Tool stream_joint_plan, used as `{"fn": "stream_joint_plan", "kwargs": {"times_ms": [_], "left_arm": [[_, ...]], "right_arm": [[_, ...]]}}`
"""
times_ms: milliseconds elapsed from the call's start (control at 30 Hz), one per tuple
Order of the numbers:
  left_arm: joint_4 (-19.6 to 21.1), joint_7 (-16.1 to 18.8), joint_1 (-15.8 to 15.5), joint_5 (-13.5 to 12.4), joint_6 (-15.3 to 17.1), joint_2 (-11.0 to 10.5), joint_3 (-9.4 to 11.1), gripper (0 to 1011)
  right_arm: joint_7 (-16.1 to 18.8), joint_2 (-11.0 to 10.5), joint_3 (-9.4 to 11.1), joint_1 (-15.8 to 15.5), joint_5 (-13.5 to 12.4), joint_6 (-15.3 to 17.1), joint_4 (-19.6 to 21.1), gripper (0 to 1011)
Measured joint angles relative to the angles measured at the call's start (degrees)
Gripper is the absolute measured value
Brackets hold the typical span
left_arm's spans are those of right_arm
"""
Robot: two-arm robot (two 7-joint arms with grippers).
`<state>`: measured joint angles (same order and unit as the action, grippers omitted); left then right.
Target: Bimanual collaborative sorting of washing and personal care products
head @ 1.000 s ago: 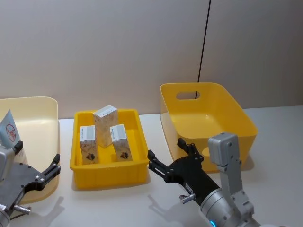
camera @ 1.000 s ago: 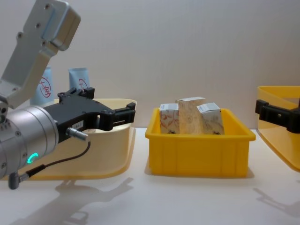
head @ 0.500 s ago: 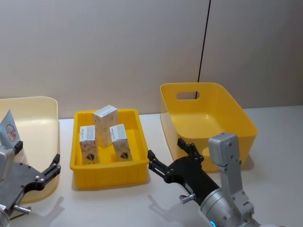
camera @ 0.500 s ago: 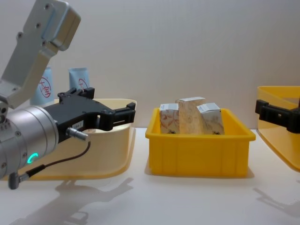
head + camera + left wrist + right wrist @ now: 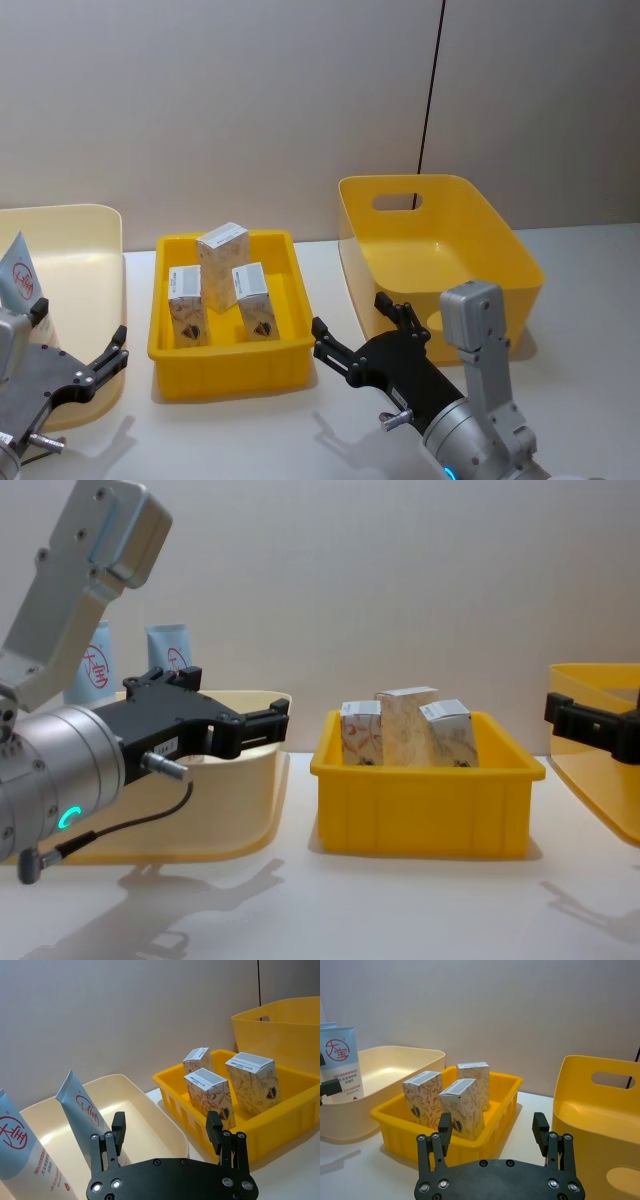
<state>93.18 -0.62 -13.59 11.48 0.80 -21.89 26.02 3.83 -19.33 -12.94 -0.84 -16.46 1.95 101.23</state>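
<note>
Left gripper: lower left of the head frame, fingers spread wide, nothing between them. It hangs over the near right corner of the cream bin.

Right gripper: lower centre-right of the head frame, fingers also spread, holding nothing. It sits over the table, between the yellow tray and the handled yellow bin.

Tubes: both stand in the cream bin, upper left of the chest frame. The left tube is partly hidden behind the left arm's grey link. The right tube rises just behind the left gripper's black fingers. Both are close to that gripper, but neither sits between its fingers.

Cartons: three stand in the yellow tray at centre frame.
- The back carton is mid-tray.
- The left-front carton is by the tray's left wall.
- The right-front carton is just beside it, with a small gap.

All three lie between the two grippers in the chest frame, clear of both. The right gripper's fingertips point at the tray's near right corner, just outside the wall.

In the way:
- The tray's near wall hides the lower part of the cartons in the chest frame.
- The cream bin's rim is between the left gripper and the tube bases.

The handled bin stands at centre-right of the head frame, with no product visible inside.
</note>
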Motion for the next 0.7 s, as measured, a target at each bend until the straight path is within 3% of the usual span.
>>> {"fn": "stream_joint_plan", "kwargs": {"times_ms": [700], "left_arm": [[0.00, 0.00, 0.00, 0.00, 0.00, 0.00, 0.00, 1000]], "right_arm": [[0.00, 0.00, 0.00, 0.00, 0.00, 0.00, 0.00, 1001]]}}
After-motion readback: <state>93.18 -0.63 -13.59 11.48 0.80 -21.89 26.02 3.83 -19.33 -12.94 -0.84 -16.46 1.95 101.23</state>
